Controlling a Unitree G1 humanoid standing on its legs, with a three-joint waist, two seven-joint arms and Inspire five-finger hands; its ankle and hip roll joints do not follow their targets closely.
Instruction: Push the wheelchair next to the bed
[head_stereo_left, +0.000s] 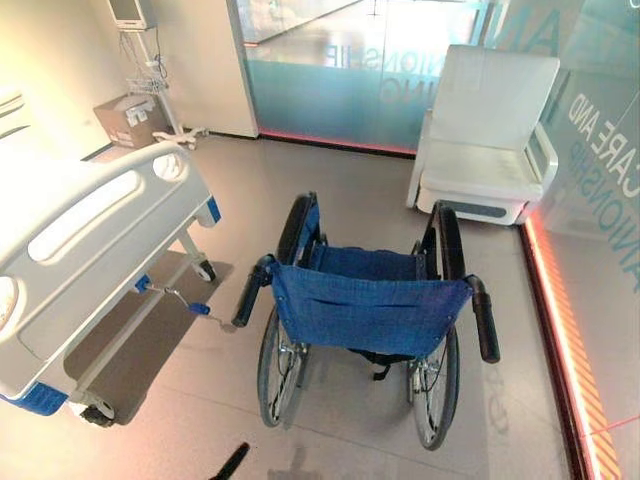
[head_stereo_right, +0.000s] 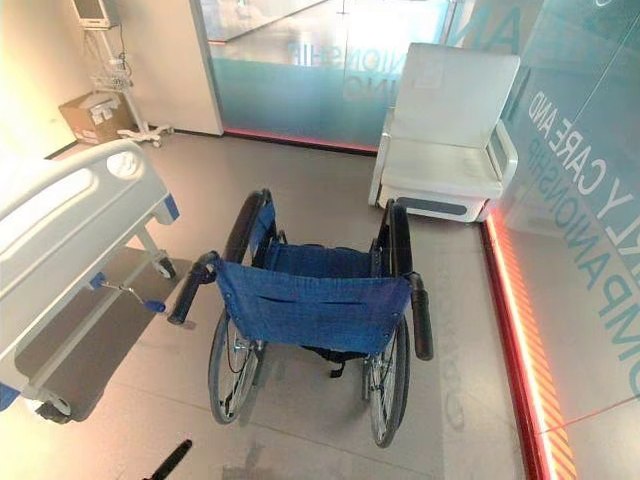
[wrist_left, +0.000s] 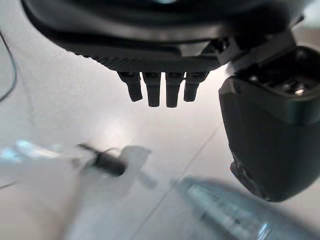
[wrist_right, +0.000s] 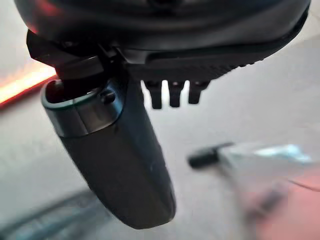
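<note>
Right now the wheelchair (head_stereo_left: 365, 300) stands in the middle of the grey floor (head_stereo_left: 330, 180), its blue fabric back toward the robot and its 2 black push handles sticking out rearward, 1 on each side; the seat faces away, toward the frosted glass wall (head_stereo_left: 330, 80); the bed (head_stereo_left: 90, 250) sits to the robot's left, its white footboard and wheeled frame near the wheelchair's left wheel but apart from it, with a strip of bare floor between; a white armchair (head_stereo_left: 490, 140) stands against the glass beyond the wheelchair on the right, well apart from it; a monitor stand (head_stereo_left: 150, 75) and a cardboard box (head_stereo_left: 128, 120) are in the far left corner; the left hand (wrist_left: 165, 60) shows from its wrist camera with fingers hanging straight and relaxed over the floor, thumb out to the side, holding nothing; the right hand (wrist_right: 170, 65) looks the same from its own wrist camera, fingers slack and empty, touching nothing.
</note>
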